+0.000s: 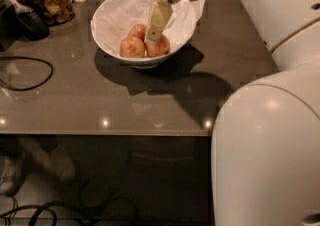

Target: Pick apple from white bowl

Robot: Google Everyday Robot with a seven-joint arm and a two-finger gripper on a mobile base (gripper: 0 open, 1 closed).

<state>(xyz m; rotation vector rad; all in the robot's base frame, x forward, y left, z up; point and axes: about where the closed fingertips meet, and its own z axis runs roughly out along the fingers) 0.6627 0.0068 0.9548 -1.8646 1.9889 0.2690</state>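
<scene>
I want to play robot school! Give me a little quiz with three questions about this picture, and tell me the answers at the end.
1. How many apples lie in the white bowl? A) two B) three C) five
2. True or false: the gripper reaches down into the bowl, right by the apples.
3. Fill the gap: the bowl is lined with crumpled white ____.

Key: 1 is B. 2 is true. 3 is paper.
</scene>
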